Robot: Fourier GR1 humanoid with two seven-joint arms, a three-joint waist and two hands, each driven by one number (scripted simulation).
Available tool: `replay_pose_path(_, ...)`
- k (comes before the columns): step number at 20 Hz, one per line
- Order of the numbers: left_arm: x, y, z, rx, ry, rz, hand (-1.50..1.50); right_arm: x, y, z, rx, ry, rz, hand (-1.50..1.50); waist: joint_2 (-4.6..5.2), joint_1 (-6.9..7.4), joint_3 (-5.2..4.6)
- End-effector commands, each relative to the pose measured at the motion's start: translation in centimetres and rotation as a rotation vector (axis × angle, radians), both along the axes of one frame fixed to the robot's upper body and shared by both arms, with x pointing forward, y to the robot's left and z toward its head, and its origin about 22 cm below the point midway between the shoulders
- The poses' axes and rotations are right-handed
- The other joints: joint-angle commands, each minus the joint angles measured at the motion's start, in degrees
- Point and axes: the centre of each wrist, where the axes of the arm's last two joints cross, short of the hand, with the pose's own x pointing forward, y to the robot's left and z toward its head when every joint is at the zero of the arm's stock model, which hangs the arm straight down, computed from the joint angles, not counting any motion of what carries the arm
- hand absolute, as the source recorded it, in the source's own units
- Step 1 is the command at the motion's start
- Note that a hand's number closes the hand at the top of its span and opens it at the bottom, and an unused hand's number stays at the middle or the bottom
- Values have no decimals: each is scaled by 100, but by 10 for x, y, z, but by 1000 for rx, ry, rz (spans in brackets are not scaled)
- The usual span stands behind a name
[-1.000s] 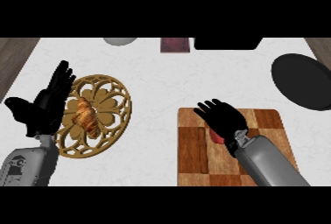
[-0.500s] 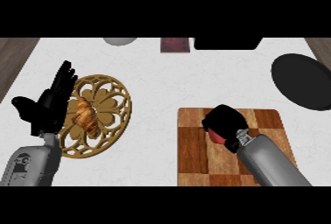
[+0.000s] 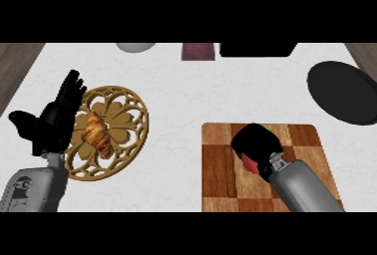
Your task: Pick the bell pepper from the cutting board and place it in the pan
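A white marble counter [image 3: 221, 84] filled the view, with a checkered cutting board [image 3: 217, 174] at its near right. Over the board's middle, the robot's right hand [image 3: 256, 142] was curled round the red bell pepper [image 3: 253, 163], fingers closed on it and hiding most of it, apparently the grasp ahead of a lift. The pepper was not yet in the pan. The dark pan [image 3: 342, 97] sat farther back at the right edge, apart from the board's far corner, and the bare counter between them offered an open path. At the left, the left hand [image 3: 48, 124] rested open, fingers up, beside a carved wooden plate [image 3: 136, 112] holding a croissant [image 3: 98, 133], well out of the way.
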Motion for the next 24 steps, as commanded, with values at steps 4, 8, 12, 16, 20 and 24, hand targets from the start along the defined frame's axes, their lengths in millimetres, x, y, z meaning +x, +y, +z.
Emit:
replay_pose_path(4, -8, 10, -11, 2, 8, 41, 0, -39, -52, -26, 248, 37, -389, 150, 3, -200, 11)
replay_pose_path(8, -8, 16, -5, 4, -2, 30, 0, -45, -53, 16, 350, -230, -435, 150, -1, -111, 10)
replay_pose_path(12, -14, 4, -13, 0, 18, 22, 0, -56, -59, 46, 496, -474, -442, 150, -4, -99, 12)
replay_pose_path(16, -4, -7, -14, -16, 12, -1, 0, -66, -75, 75, 629, -542, -499, 150, 21, -70, 10)
replay_pose_path(20, -6, 2, -8, 10, -4, -16, 0, -55, -92, 90, 663, -615, -589, 150, 25, 3, 10)
replay_pose_path(24, -9, 13, -6, -1, -6, -7, 0, -31, -126, 123, 868, -610, -657, 150, 35, 40, 11)
